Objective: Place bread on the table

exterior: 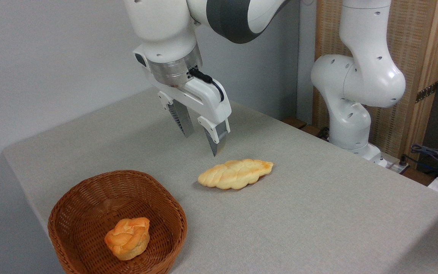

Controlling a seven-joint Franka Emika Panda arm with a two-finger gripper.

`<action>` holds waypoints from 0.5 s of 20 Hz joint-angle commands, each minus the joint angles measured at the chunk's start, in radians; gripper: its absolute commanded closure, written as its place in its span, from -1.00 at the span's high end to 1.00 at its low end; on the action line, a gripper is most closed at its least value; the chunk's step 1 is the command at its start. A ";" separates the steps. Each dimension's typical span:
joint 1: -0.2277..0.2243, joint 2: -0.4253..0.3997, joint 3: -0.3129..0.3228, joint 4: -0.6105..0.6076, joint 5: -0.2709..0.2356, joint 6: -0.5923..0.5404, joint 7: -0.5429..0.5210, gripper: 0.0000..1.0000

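fingers (214, 141) above bread (235, 174), lengthwise left-right

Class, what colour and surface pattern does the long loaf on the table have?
Pale golden, braided bread; the fixed camera view shows it clearly.

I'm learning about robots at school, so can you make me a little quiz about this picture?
1. True or false: the bread lies on the table.
2. What sits inside the basket?
A. a small bun
B. a spoon
C. nothing
3. Fill in: the gripper hangs above the table with its fingers ____.

Key:
1. true
2. A, the small bun
3. open, holding nothing
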 commanded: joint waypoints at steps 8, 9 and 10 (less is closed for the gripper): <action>-0.005 -0.004 0.006 0.011 0.012 0.000 0.017 1.00; -0.004 -0.004 0.006 0.011 0.012 0.001 0.017 1.00; -0.005 -0.004 0.006 0.011 0.012 0.003 0.017 1.00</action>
